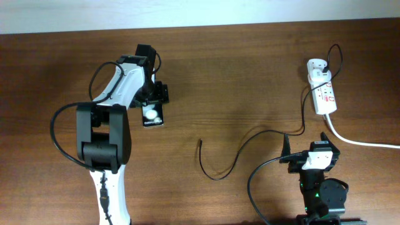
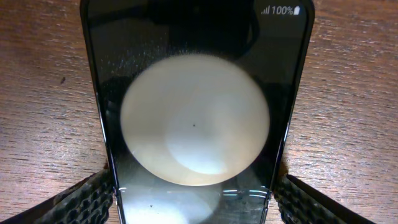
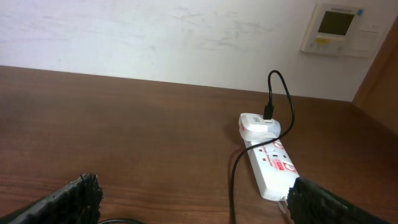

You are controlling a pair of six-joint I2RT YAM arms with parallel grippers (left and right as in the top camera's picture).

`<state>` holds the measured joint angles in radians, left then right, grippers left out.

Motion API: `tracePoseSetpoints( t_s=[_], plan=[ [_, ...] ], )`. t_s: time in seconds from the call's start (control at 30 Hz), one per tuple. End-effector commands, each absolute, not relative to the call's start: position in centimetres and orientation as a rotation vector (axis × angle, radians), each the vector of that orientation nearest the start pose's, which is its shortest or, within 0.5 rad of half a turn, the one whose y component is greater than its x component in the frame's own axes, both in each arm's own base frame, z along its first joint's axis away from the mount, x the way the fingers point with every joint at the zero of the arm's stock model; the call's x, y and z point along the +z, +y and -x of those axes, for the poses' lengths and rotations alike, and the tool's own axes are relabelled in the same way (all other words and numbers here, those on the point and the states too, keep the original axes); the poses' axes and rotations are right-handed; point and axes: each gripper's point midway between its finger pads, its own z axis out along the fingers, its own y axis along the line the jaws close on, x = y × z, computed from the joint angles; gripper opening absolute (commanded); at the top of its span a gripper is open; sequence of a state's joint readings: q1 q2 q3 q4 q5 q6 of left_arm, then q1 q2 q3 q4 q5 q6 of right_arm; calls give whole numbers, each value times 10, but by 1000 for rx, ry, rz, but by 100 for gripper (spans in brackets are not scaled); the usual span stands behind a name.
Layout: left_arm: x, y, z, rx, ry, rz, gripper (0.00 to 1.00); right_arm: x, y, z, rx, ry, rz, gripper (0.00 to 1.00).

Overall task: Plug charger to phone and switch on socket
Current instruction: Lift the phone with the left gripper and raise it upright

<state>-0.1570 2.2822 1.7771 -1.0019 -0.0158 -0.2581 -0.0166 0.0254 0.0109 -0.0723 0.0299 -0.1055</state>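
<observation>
The phone (image 1: 152, 117) lies on the wooden table at upper left, black and glossy with white round spots. In the left wrist view the phone (image 2: 194, 74) fills the middle of the frame. My left gripper (image 1: 153, 100) (image 2: 194, 190) has a finger beside each long edge of it. The charger cable (image 1: 250, 139) runs from the white adapter (image 1: 315, 65) (image 3: 258, 124) across the table. Its plug tip (image 1: 200, 142) lies free at mid-table. The socket (image 1: 325, 95) (image 3: 272, 167) lies at far right. My right gripper (image 1: 306, 144) (image 3: 193, 199) is open and empty, below the socket.
A thick white cord (image 1: 362, 142) leaves the socket toward the right edge. Black robot cables (image 1: 56, 131) loop beside the left arm and near the right arm's base (image 1: 253, 187). A white wall panel (image 3: 339, 28) hangs behind the table.
</observation>
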Motion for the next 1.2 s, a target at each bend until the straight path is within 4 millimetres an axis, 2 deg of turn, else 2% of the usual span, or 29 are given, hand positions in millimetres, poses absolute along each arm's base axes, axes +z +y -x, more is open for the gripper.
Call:
tracePoseSetpoints(
  t_s=[0.0, 0.67, 0.77, 0.93, 1.0, 1.17],
  plan=[
    [-2, -68, -446, 18, 3079, 160, 87, 152, -10, -247, -123, 1666, 46, 98],
    [-2, -68, -445, 19, 3083, 161, 71, 152, -10, -247, -123, 1666, 46, 99],
    [-2, -68, -445, 18, 3083, 161, 60, 152, -10, -247, -123, 1667, 46, 99],
    [-2, -68, -445, 19, 3083, 161, 32, 152, -10, -247, -123, 1666, 46, 99],
    [-2, -68, -445, 19, 3083, 162, 0, 152, -10, -247, -123, 1667, 46, 99],
    [-2, -68, -444, 20, 3088, 162, 0, 152, -10, -247, -123, 1667, 46, 99]
  ],
)
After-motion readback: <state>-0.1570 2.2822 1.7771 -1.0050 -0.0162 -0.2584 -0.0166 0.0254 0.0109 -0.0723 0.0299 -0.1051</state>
